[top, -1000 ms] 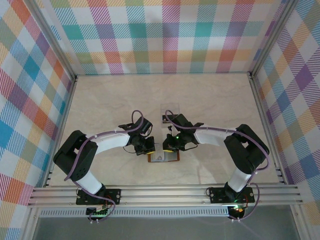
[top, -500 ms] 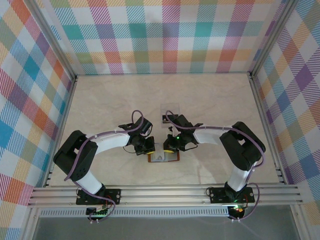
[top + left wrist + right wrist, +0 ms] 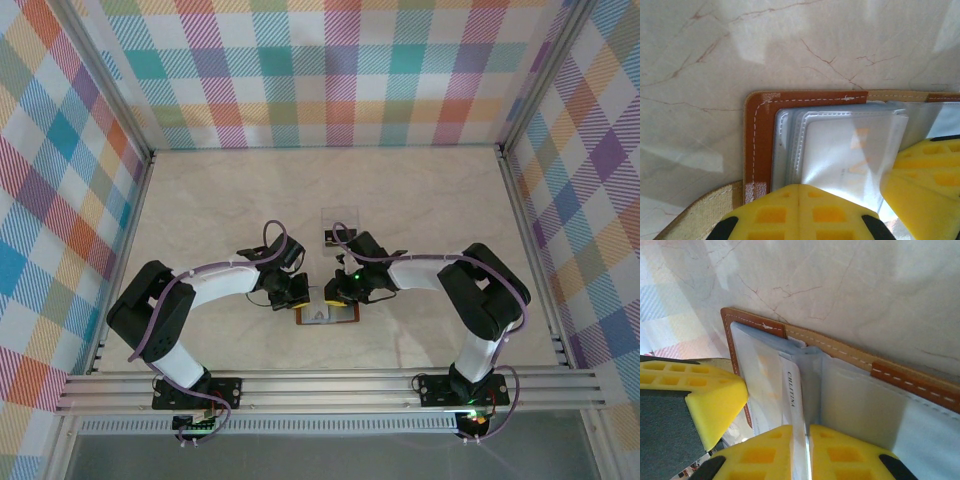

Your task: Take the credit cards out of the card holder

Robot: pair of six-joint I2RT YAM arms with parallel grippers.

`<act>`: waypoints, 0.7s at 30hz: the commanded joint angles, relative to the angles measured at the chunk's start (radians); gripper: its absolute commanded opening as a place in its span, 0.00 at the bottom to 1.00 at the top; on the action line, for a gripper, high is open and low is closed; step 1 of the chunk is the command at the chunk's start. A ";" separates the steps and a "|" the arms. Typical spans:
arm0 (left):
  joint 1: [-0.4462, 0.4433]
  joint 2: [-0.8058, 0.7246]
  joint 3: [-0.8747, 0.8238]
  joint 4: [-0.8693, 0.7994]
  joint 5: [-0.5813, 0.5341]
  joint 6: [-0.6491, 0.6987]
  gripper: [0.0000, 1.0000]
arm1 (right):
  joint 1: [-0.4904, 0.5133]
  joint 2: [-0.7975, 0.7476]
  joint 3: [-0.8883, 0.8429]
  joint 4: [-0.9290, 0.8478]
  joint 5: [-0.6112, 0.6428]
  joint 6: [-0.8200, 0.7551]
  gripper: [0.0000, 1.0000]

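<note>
Currently the card holder [image 3: 327, 315] lies open, long axis running left-right.

Bright, even overhead light; soft glare patches seen on surface [image 3: 747, 45] in wrist views; near foreground blurred.

Marble table [image 3: 200, 200] bears open card holder [image 3: 336, 317] and clear square [image 3: 341, 217].

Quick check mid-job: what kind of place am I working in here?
Probably a lab robot test booth, not a home: plaid-patterned walls, an aluminium frame rail, and a marble-look tabletop.
</note>
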 commanded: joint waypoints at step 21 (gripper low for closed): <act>-0.012 0.037 -0.001 -0.082 -0.062 0.022 0.06 | -0.027 -0.083 -0.013 -0.151 0.104 -0.050 0.05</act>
